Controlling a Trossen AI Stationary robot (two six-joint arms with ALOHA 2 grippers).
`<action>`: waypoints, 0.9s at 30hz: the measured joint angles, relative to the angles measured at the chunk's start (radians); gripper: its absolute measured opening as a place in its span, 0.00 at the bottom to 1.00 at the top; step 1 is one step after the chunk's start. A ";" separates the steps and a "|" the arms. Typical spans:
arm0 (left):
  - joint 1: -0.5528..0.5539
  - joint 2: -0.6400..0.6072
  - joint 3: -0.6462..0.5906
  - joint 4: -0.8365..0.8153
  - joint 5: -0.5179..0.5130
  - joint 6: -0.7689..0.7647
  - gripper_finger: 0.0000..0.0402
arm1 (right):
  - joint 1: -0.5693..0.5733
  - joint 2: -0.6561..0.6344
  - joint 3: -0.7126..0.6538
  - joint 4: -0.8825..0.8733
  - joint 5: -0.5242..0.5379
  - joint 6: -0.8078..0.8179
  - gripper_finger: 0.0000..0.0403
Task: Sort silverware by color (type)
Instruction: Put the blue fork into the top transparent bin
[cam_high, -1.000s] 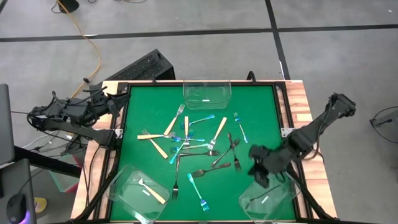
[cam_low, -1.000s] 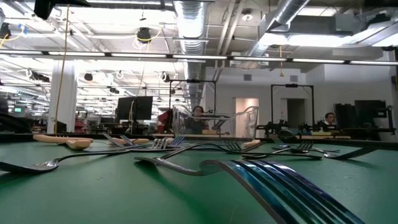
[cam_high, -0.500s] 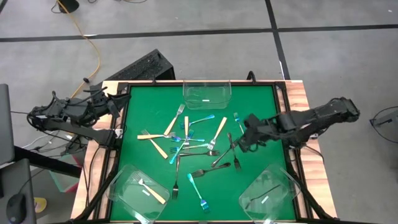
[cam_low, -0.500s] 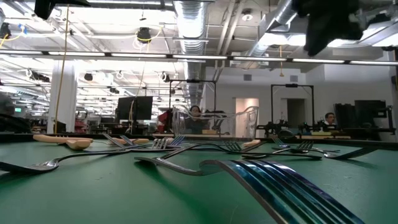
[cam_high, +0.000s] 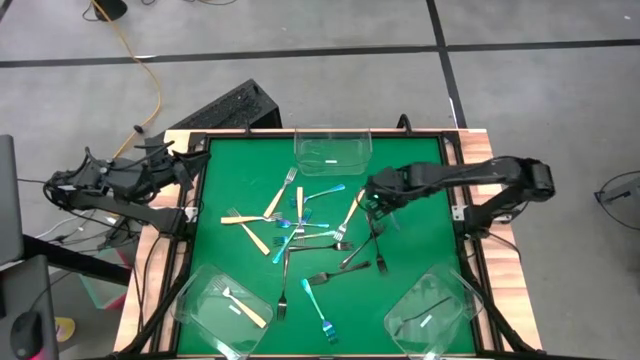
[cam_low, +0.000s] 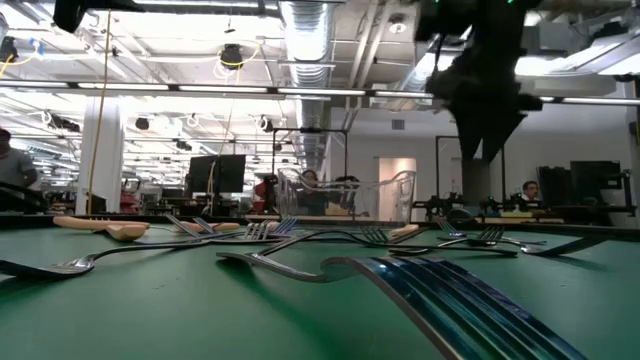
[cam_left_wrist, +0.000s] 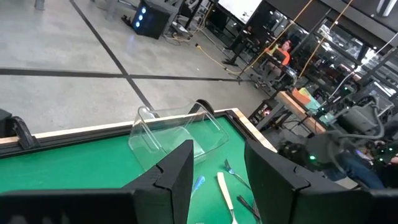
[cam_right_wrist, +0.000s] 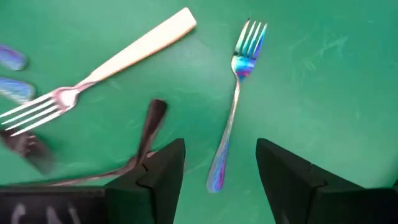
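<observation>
The blue fork (cam_right_wrist: 232, 111) lies flat on the green tabletop (cam_high: 420, 170), off at the right edge of the scattered silverware (cam_high: 310, 235), with a cream-handled fork (cam_right_wrist: 102, 67) just beside it and a dark grey one (cam_right_wrist: 134, 155) near its handle end. It looks like the pick for this round of sorting: the right pincer (cam_right_wrist: 217, 171) hangs directly over it, fingers spread wide with the handle showing in the gap between them, gripping nothing and, as far as I can tell, not touching the fork.

From here I'd say the reach is done and the grab is next: come straight down, straddle the slim handle and pinch without nudging the neighbours. A clear tub (cam_high: 333, 150) at the far edge has no forks in it, so that may be where it goes.

The left pincer (cam_left_wrist: 214, 177) waits off the tabletop's left side, its fingers apart and empty.
</observation>
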 joint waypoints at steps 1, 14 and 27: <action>0.000 0.000 0.000 -0.003 0.000 0.000 0.32 | -0.016 0.017 0.000 0.000 -0.011 -0.018 0.55; 0.000 0.000 0.000 -0.037 0.005 0.000 0.32 | -0.162 0.049 -0.210 0.223 -0.107 -0.098 0.54; 0.000 0.000 0.000 -0.046 -0.006 0.006 0.32 | -0.172 0.132 -0.273 0.381 -0.116 -0.150 0.54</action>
